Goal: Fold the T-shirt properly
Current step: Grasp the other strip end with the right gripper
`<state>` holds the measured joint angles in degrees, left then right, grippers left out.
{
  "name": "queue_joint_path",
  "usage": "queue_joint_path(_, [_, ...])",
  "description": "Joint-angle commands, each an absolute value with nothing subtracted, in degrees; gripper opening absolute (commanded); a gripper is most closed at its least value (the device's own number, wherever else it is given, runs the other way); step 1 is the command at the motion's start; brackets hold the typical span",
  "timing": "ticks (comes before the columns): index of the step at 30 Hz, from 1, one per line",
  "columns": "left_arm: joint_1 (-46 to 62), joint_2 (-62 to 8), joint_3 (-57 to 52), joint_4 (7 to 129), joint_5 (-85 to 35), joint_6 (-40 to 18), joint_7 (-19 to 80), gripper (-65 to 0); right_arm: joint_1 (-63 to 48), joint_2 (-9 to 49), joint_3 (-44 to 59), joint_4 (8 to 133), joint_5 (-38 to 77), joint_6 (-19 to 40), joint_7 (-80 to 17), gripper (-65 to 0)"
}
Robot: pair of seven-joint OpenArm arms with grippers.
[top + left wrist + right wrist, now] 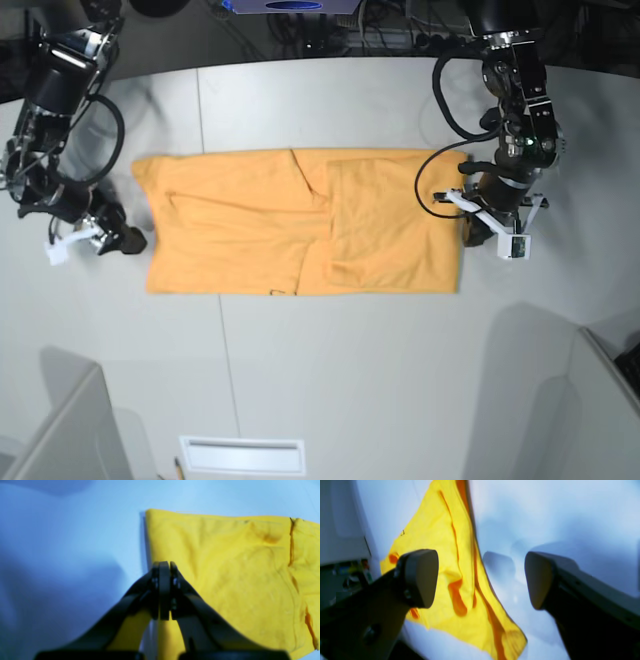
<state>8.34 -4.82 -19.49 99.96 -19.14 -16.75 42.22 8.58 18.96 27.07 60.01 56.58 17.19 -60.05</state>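
The orange T-shirt lies flat on the table as a long, folded strip running left to right. My left gripper sits at the strip's right end. In the left wrist view the left gripper is shut over the edge of the T-shirt, and no cloth shows between its fingers. My right gripper stands just off the strip's left end. In the right wrist view the right gripper is open and holds nothing, and the T-shirt lies below its left finger.
The grey table has a seam line running front to back. A white slot sits at its front edge. Grey partition corners stand at the front left and front right. Cables and gear line the back.
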Motion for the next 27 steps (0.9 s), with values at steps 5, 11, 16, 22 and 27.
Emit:
queue_joint_path(5, [8.7, -8.1, -23.6, 101.0, -19.6, -17.1, 40.9, -65.0, 6.3, 18.2, 21.5, 60.5, 55.2, 18.6, -61.4, -14.1])
queue_joint_path(11, [8.5, -11.7, -24.5, 98.1, -19.6, -17.1, 40.9, -65.0, 6.0, 15.5, 16.7, 60.1, 55.2, 18.6, -61.4, -14.1])
queue_joint_path(16, [8.7, -13.3, -24.5, 94.0, -19.6, -17.1, 40.7, -65.0, 6.3, 13.8, 15.2, 59.0, 55.2, 18.4, -62.8, -14.1])
queue_joint_path(22, [8.5, -13.5, -24.5, 93.1, -19.6, -17.1, 40.6, -65.0, 6.4, 13.6, 14.7, 59.0, 55.0, 18.2, -63.1, -14.3])
queue_joint_path(27, [6.3, -13.6, -24.1, 91.8, -19.5, -17.1, 40.6, -65.0, 6.3, 14.1, 11.0, 59.0, 54.9, 18.2, -63.2, -14.3])
